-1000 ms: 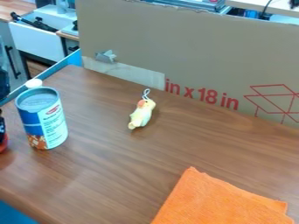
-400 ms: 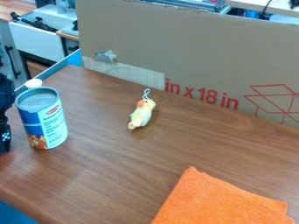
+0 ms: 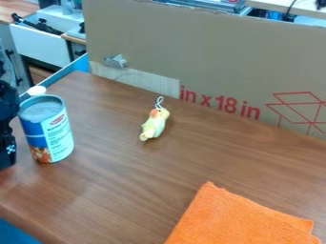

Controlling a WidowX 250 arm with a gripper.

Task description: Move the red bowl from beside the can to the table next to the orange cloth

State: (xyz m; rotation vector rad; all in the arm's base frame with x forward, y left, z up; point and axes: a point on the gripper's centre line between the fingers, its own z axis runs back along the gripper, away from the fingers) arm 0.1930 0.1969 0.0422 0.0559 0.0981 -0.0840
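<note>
While the black gripper (image 3: 7,143) sits at the left edge of view, the nearest thing is the blue-and-white cylindrical can (image 3: 53,134), just beside it toward view right. Can't tell how wide the gripper stands or whether it holds anything. A strip of tabletop shows between it and the can's lower part; contact higher up, can't tell.

Can is upright on the wood-grain table (image 3: 134,190), long axis vertical. Round body, so its profile should be much the same from any side. Only one arm in view, so it's the nearer one by default.

White round cap (image 3: 37,90) shows right behind the can's top rim; can't tell if they touch.

Bird toy (image 3: 154,125) lies well apart, on the can's far side from the gripper. Its long axis slants, cord loop (image 3: 159,101) at the end toward the cardboard panel (image 3: 210,52).

Orange cloth (image 3: 239,217) is flat at the near right, well apart from can and toy. Panel bounds the back; the table's far-left edge runs behind the can. Biggest lateral spacing is view right of the can, judging by eye.
</note>
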